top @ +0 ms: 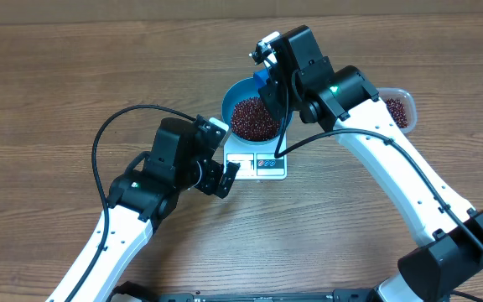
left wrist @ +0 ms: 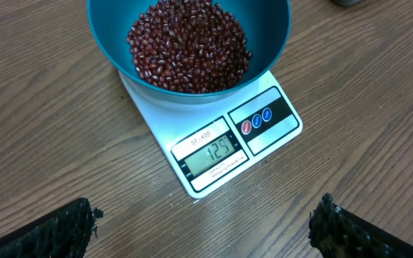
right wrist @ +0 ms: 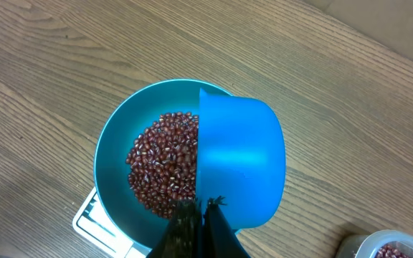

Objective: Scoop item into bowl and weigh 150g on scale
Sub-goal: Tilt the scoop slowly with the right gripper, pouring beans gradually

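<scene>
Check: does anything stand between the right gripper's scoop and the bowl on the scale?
Nothing visible does. The scoop, held by the right gripper, hangs directly over the bowl's open mouth, with only the beans inside beneath it.

The bowl (left wrist: 272,32) sits on the far part of the scale (left wrist: 162,118), holding beans (left wrist: 188,46); the display reads 125; before the scale, the left gripper (left wrist: 205,231) stands spread wide.

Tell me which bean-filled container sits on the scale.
The blue bowl, resting on the white scale; the clear tub stands on the table, apart.
</scene>
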Motion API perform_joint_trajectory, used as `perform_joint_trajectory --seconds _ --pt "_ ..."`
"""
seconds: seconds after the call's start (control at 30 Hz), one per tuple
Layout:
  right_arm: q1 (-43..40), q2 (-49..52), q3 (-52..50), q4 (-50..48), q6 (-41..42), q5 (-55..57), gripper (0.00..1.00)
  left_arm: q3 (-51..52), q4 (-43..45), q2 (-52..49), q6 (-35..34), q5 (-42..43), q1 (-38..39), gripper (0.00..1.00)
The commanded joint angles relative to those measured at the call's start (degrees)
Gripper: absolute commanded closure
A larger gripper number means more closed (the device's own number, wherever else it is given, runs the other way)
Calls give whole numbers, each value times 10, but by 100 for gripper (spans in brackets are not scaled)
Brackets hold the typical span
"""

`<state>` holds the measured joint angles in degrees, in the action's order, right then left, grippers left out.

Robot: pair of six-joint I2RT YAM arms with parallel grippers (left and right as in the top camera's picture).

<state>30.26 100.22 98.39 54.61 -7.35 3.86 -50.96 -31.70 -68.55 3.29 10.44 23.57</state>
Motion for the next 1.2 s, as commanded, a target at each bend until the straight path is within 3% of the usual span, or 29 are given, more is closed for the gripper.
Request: perform_joint_trajectory --seconds 0.0,0.6,1.17 --pt "4 -23 19 -6 -7 6 96 1 0 -3 -7 -3 -2 0" --pt "4 -23 19 -18 -39 17 96 1 0 -3 -7 -3 -2 0" --pt "35 -23 19 -16 -140 57 96 1 0 -3 -7 -3 -2 0"
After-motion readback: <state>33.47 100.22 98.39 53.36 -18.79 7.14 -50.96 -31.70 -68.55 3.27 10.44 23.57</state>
